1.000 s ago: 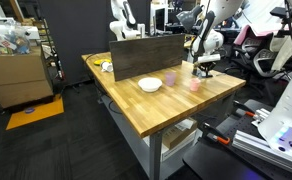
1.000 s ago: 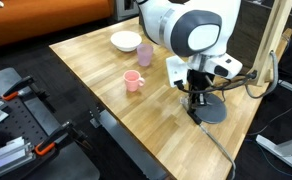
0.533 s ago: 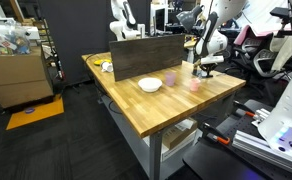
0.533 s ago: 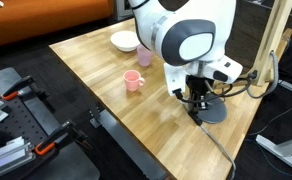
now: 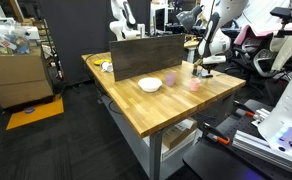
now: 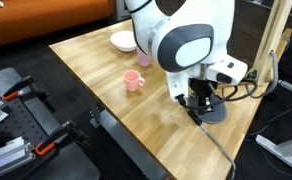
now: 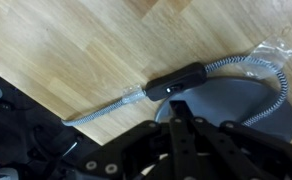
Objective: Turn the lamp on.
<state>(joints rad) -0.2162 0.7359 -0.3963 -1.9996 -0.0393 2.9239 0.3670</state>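
Note:
The lamp has a tan jointed arm [image 6: 278, 40] at the right edge and a dark flat round base [image 6: 217, 111] on the wooden table. In the wrist view the base [image 7: 241, 105] lies right under me, with a black inline switch [image 7: 176, 82] on a braided silver cable [image 7: 98, 109] running across its rim. My gripper [image 7: 178, 104] hangs just above the base, its fingers pressed together, tips close to the switch. In both exterior views the gripper [image 6: 199, 99] [image 5: 203, 67] stands over the base. The lamp head is at the top of the first exterior view.
A pink cup [image 6: 133, 81] and a white bowl [image 6: 125, 41] stand on the table [image 6: 106, 100] away from the lamp. A dark upright board [image 5: 146, 55] stands at the table's back. The table edge is near the lamp base.
The arm's wrist has shifted a little sideways over the lamp base. The gripper stays shut above the base and the switch.

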